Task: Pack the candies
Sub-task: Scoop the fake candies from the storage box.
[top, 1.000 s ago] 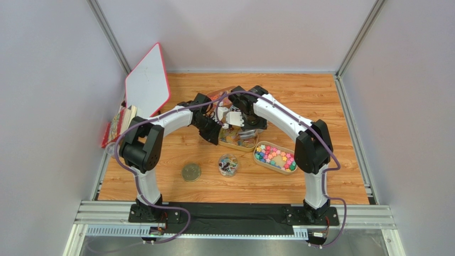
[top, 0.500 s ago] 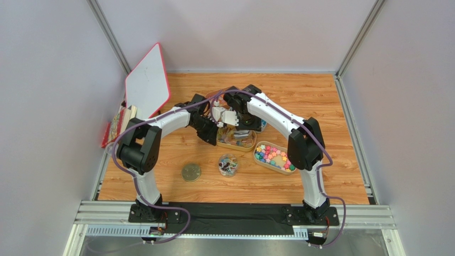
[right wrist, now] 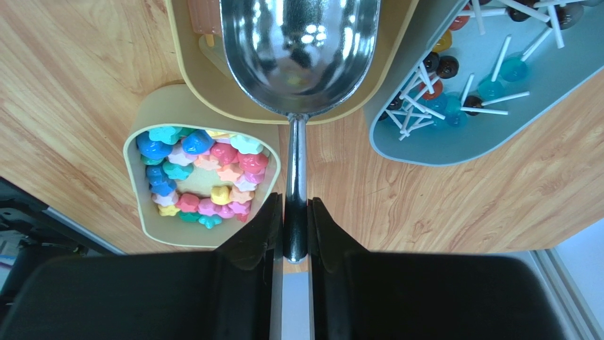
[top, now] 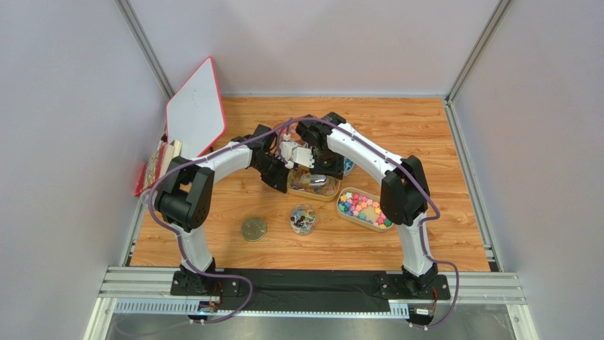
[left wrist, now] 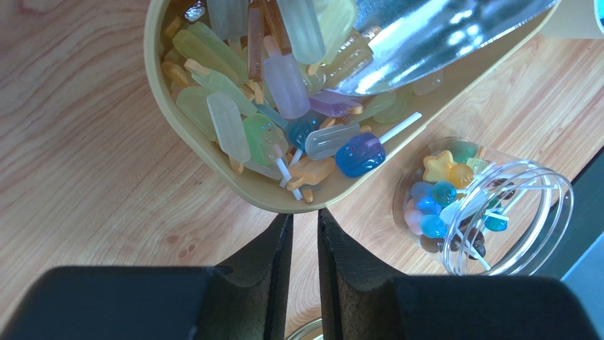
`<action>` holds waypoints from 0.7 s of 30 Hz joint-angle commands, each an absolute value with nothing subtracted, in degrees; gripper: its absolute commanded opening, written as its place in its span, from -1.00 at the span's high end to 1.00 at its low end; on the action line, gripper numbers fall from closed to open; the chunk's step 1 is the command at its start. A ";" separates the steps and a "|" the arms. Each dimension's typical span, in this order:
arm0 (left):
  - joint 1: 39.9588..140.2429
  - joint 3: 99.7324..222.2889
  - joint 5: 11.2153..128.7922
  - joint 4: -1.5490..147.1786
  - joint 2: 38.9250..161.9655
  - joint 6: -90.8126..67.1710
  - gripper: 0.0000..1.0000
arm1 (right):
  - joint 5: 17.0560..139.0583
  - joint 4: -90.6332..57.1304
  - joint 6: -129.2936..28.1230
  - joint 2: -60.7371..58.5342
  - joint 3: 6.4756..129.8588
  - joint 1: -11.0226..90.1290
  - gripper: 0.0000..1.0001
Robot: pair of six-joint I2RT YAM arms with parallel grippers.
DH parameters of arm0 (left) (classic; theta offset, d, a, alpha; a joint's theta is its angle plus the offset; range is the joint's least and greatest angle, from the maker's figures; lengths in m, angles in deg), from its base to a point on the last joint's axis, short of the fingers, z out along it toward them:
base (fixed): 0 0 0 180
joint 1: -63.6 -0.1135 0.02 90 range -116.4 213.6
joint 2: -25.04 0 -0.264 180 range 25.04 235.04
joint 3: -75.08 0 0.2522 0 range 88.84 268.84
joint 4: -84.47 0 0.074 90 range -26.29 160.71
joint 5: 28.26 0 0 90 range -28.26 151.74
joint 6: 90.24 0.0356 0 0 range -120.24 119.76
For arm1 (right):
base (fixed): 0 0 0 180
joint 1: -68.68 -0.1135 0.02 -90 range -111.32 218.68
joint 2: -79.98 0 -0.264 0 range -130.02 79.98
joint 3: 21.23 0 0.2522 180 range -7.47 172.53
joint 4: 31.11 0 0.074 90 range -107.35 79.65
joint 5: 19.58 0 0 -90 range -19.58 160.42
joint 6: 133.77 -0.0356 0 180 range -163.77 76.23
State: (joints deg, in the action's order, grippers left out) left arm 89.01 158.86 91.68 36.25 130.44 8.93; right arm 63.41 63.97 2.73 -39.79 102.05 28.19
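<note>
- Top view: the left arm (top: pixel 227 159) and the right arm (top: pixel 368 156) are seen arched inward over a wooden tabletop (top: pixel 425 134), both meeting at a tan tray (top: pixel 312 197) filled with pastel candies (top: pixel 305 184).
- A metal scoop (top: pixel 323 180) is seen over the right part of the tan tray. A second tan tray (top: pixel 358 223), packed with bright candies (top: pixel 365 207), lies just right of the tan tray.
- A clear jar (top: pixel 303 218) stands in front of the tan tray, near it, and a round lid (top: pixel 254 228) lies further left of the jar. A red-edged white board (top: pixel 196 106) is propped well to the tan tray's left.
- Left wrist view: the left claw (left wrist: pixel 305 237) is shown drawn almost together, with only a narrow slit of wood visible between its fingers and nothing seen held. Its tips sit right at the tan tray's near rim; contact cannot be told.
- The pastel candies, shaped like ice lollies on sticks, are heaped in the tan tray. More candies are seen inside the clear jar just beside the tray.
- Right wrist view: the right claw (right wrist: pixel 295 227) is clamped on the metal scoop's thin handle, and the empty bowl is held over the tan tray.
- A grey tray (right wrist: pixel 454 138) of lollipops (right wrist: pixel 489 88) lies on one side of the tan tray, the bright candies on the other.
</note>
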 commanded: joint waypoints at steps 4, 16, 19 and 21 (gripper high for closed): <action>90.58 160.56 94.44 36.61 129.19 10.30 0.50 | 69.45 78.02 -5.52 -46.13 110.30 27.02 1.00; 90.94 161.70 93.74 34.77 129.63 9.07 0.31 | 67.87 73.71 -13.36 -44.56 107.23 26.84 1.00; 90.85 161.53 91.11 33.45 127.61 9.69 0.21 | 68.39 73.27 -14.59 -43.77 106.97 27.55 1.00; 90.85 161.44 89.96 31.09 126.30 10.21 0.18 | 68.40 73.01 -15.64 -43.25 106.71 27.99 1.00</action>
State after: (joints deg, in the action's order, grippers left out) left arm 87.98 159.54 88.66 35.05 130.66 5.67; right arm 67.43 67.62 -9.51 -44.55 106.99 27.21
